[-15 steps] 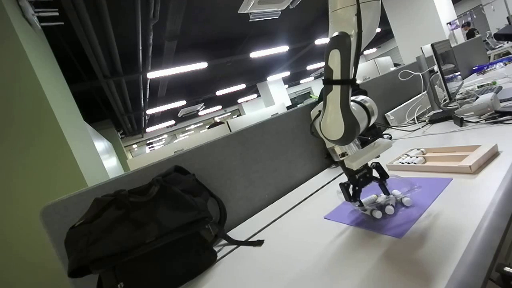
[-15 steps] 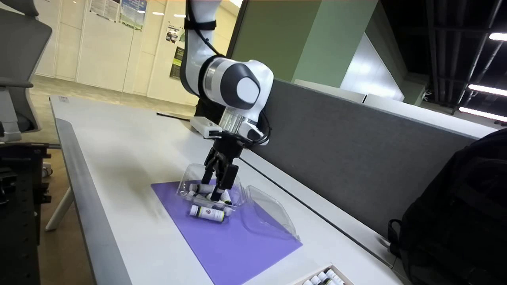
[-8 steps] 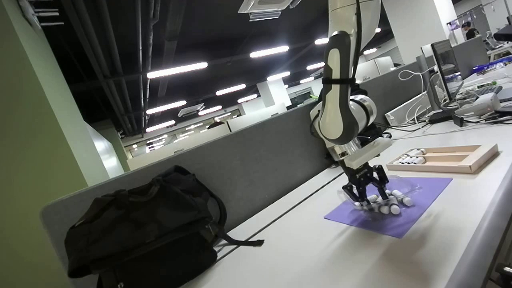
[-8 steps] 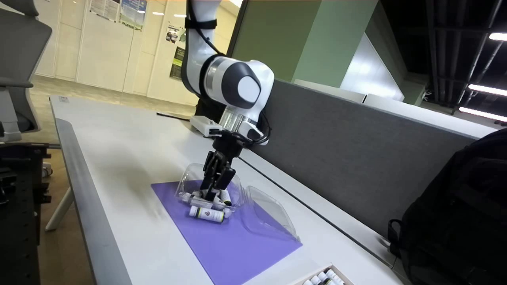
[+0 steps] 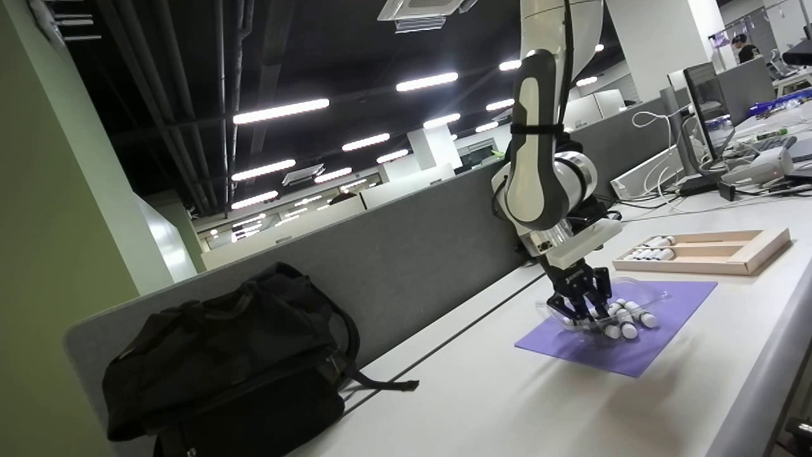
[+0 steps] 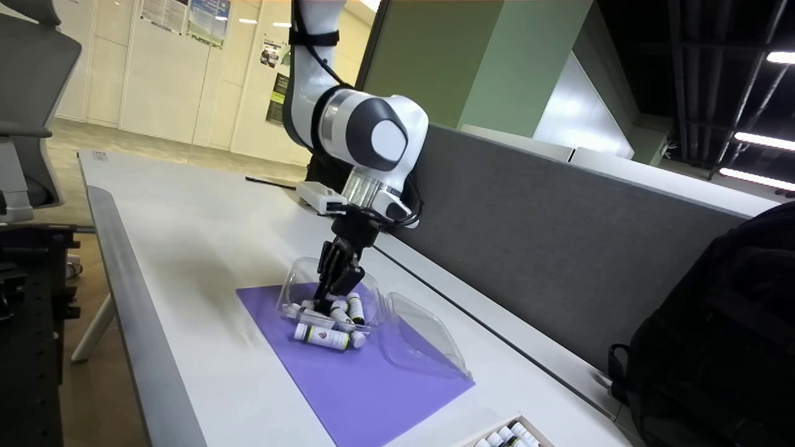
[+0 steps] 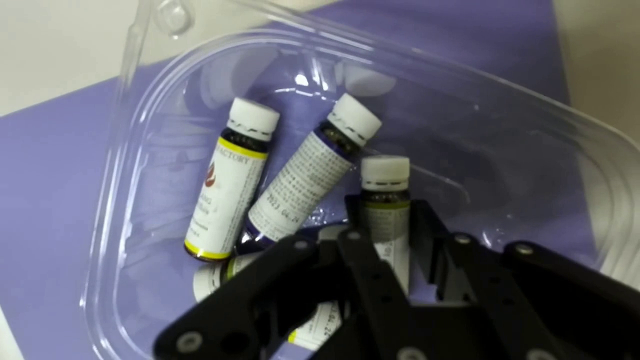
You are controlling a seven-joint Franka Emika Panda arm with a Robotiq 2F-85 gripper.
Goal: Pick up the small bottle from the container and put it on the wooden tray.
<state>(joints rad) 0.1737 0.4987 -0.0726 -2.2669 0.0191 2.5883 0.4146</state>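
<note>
In the wrist view my gripper [image 7: 388, 210] is shut on a small bottle [image 7: 385, 175] with a white cap. One finger presses each side below the cap, and its lower part is partly hidden behind the left finger. That bottle lies in a clear plastic container [image 7: 500, 86], lid open, on a flat purple sheet [image 7: 45, 200]. Several like bottles share the container, among them a yellow-banded one [image 7: 225, 190] and a blue-based one [image 7: 305, 175]. In both exterior views the gripper [image 5: 596, 322] reaches down inside the container [image 6: 374, 298]. The wooden tray [image 5: 710, 252] stands beyond the sheet.
Rows of white-capped bottles [image 5: 650, 254] lie in one part of the tray. The container's clear lid [image 6: 428, 335] spreads to one side on the purple sheet. A grey partition [image 6: 559, 230] runs along the desk, with a black backpack [image 5: 235, 362] against it.
The jaws have gone from wide apart to shut around the bottle. Bottles in the container have shifted slightly as the fingers came together. The arm has barely moved.
</note>
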